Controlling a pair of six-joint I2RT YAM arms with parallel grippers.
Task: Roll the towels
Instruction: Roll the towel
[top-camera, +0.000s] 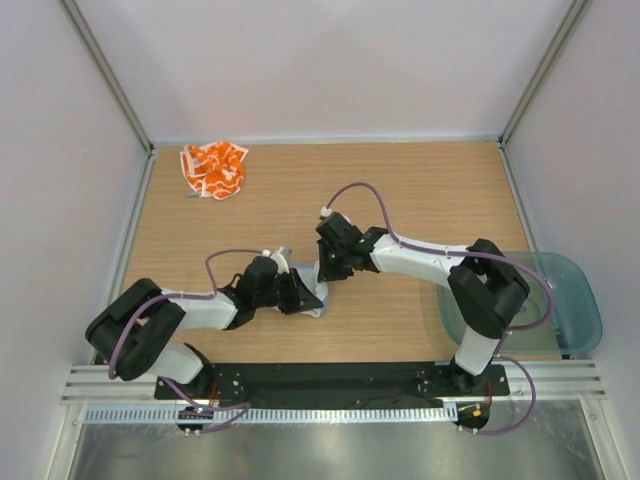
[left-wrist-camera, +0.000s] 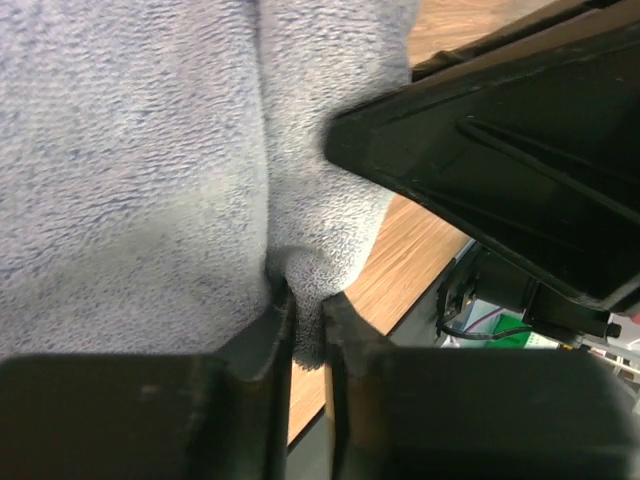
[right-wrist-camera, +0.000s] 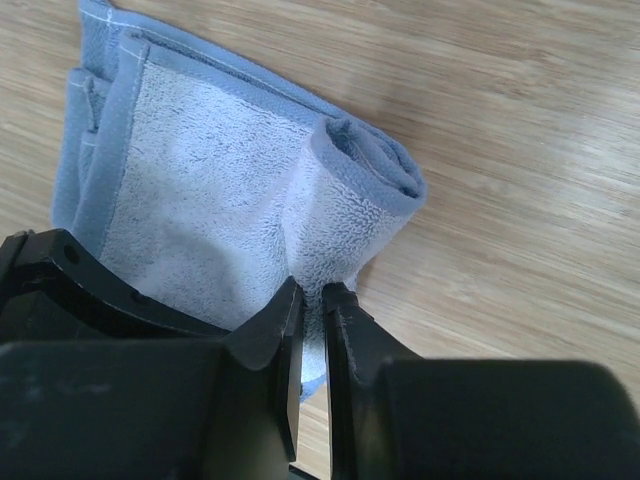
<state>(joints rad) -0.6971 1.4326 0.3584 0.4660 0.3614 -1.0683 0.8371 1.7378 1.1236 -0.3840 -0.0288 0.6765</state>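
Observation:
The pale grey-blue towel (top-camera: 316, 296) lies mid-table between my two grippers, mostly hidden by them from above. My left gripper (top-camera: 303, 298) is shut on a fold of this towel (left-wrist-camera: 130, 170), the cloth pinched between its jaws (left-wrist-camera: 308, 312). From the other side my right gripper (top-camera: 328, 272) is shut on the same towel (right-wrist-camera: 200, 190), its jaws (right-wrist-camera: 312, 298) nipping the fabric just below a partly rolled edge (right-wrist-camera: 372, 165). The white and orange towel (top-camera: 212, 168) lies crumpled at the far left corner, away from both grippers.
A translucent teal tray (top-camera: 575, 305) sits at the right edge beside the right arm's base. White walls close in the wooden table (top-camera: 420, 190) on three sides. The right gripper's black body (left-wrist-camera: 520, 170) hangs close in front of the left wrist camera.

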